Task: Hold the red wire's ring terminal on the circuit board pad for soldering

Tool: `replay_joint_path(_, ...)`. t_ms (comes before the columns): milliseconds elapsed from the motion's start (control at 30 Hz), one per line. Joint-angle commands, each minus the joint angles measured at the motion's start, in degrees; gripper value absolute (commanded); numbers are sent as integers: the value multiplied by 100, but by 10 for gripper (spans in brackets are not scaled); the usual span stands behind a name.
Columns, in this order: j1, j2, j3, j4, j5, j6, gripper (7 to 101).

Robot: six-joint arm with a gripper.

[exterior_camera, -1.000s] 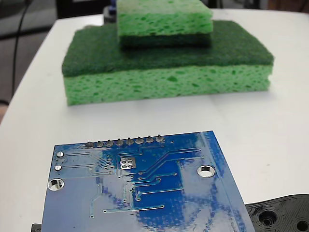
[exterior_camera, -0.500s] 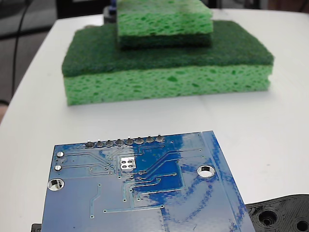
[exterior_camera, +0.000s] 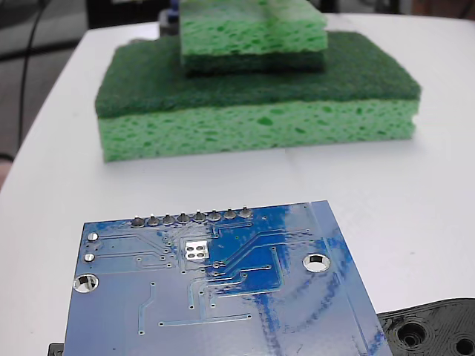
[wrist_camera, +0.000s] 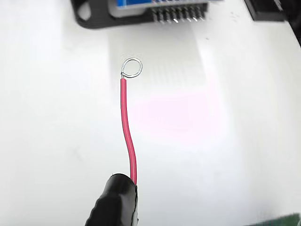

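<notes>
In the wrist view my gripper (wrist_camera: 123, 190) is shut on the red wire (wrist_camera: 126, 127), which rises in a slight curve from the black tip. Its ring terminal (wrist_camera: 131, 67) hangs over the white table, short of the circuit board (wrist_camera: 134, 4), whose edge and pin row (wrist_camera: 181, 16) show at the top. The fixed view shows the glossy blue circuit board (exterior_camera: 223, 297) close up, with its row of grey solder points (exterior_camera: 191, 218) along the far edge. Neither gripper, wire nor ring appears in that view.
Two stacked green sponges (exterior_camera: 256, 96) lie on the white table (exterior_camera: 415, 200) beyond the board. A black plastic part with holes (exterior_camera: 434, 330) sits at the board's right. A black holder (wrist_camera: 94, 19) frames the board in the wrist view.
The reflections on the glossy board have shifted between frames. The board and sponges have not moved.
</notes>
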Motion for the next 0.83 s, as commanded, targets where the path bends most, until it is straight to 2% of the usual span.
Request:
replay_joint_path(33, 88, 9, 79, -44, -264, -35, 1003)
replay_joint_path(133, 97, 18, 158, -44, -308, -62, 1003)
replay_joint_path(267, 316, 18, 211, -53, -853, -334, 1003)
replay_joint_path(667, 281, 18, 220, -53, -853, -352, 1003)
replay_joint_path(833, 272, 18, 220, -53, -1037, -457, 1003)
